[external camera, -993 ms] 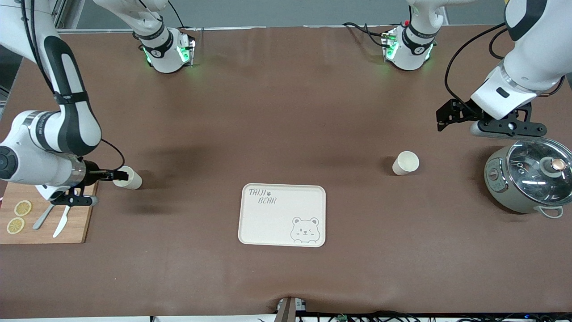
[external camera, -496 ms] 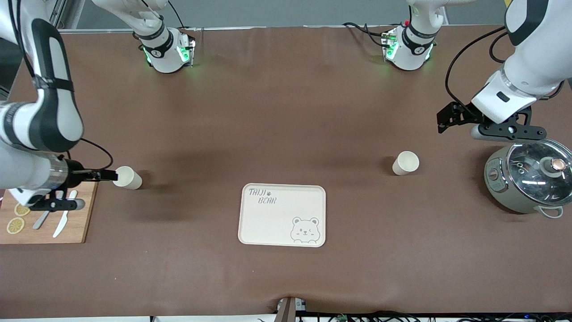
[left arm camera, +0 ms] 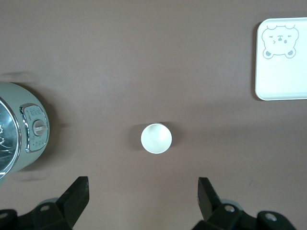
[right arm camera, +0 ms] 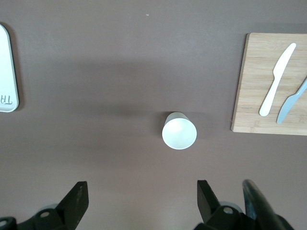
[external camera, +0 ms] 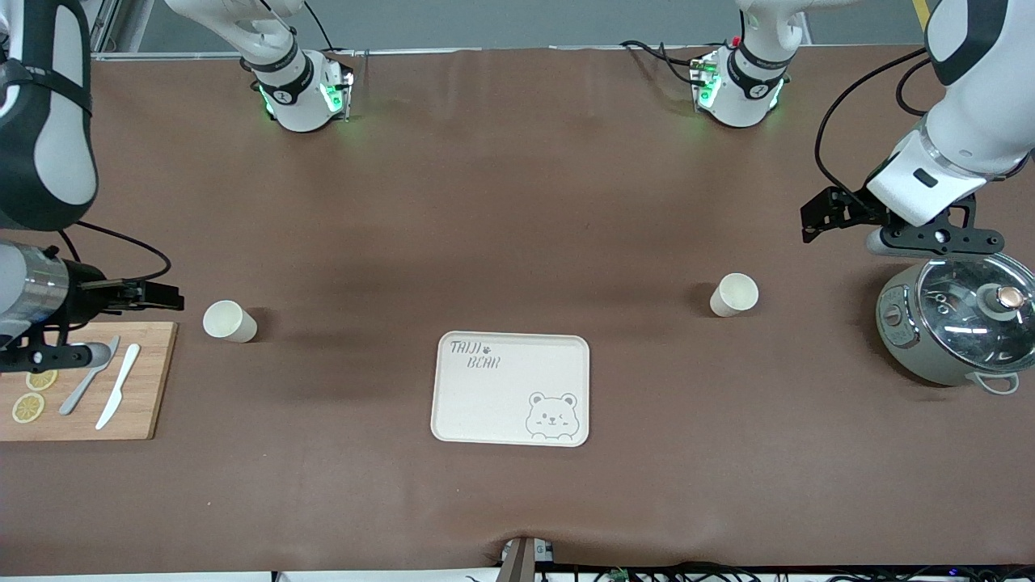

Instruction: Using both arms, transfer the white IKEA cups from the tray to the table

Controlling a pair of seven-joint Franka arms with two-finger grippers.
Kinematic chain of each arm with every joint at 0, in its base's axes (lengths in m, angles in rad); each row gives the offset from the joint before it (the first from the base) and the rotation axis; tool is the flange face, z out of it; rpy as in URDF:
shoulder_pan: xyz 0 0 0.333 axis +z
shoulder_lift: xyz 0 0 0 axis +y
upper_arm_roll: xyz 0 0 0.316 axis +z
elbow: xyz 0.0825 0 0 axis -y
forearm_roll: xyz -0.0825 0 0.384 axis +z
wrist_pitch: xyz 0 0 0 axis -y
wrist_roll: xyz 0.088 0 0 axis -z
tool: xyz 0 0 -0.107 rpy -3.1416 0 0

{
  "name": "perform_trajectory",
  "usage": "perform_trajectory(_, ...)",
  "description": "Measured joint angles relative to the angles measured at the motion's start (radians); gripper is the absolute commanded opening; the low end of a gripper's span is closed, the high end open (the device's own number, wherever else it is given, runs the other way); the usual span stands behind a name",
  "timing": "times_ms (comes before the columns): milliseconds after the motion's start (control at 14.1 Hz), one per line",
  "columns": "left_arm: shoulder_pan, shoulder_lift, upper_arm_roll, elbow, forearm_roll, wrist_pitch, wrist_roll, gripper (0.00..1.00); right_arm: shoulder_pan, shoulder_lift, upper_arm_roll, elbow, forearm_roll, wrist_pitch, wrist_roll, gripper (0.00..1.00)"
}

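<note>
Brown table (external camera: 517,210) carries everything; both arms are raised above it, one at each end.

Right arm (external camera: 40,121): the right gripper (external camera: 166,295) hangs over the table near the cutting board's farther edge, just short of the nearby cup. Jaws spread wide and holding nothing, seen in the right wrist view (right arm camera: 139,203).

Left arm (external camera: 962,105): the left gripper (external camera: 817,218) hangs over the table beside the rice cooker, toward the bases. Jaws likewise wide apart and unloaded in the left wrist view (left arm camera: 141,196).

Rice cooker (external camera: 958,327): grey-green, glass lid with a copper-coloured knob, at the left arm's end of the table.

Wooden cutting board (external camera: 85,380): at the right arm's end. On it lie a white knife (external camera: 117,385), a grey-blue knife (external camera: 87,376) and two lemon slices (external camera: 34,394).

Bear-print tray (external camera: 511,388): cream, rectangular, lettered, mid-table, nearer the front camera than both cups. Nothing lies on it.

White IKEA cups, both upright, mouths up, on the bare table and off the tray:
- cup by the board (external camera: 230,321), just beside the cutting board's farther corner, well apart from the tray.
- cup by the cooker (external camera: 734,295), between the tray and the rice cooker, touching neither.
</note>
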Motion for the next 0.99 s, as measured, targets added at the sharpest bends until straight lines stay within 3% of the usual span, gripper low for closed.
perform_trajectory(426,-0.025,0.0,0.03,0.004,0.036,-0.043,0.042,1.0,-0.003,-0.084,-0.011,0.028,0.006,-0.06,-0.004,1.0)
perform_trajectory(993,-0.027,0.0,0.031,0.014,0.051,-0.098,0.042,1.0,-0.003,-0.262,-0.013,-0.157,0.007,-0.024,-0.004,1.0)
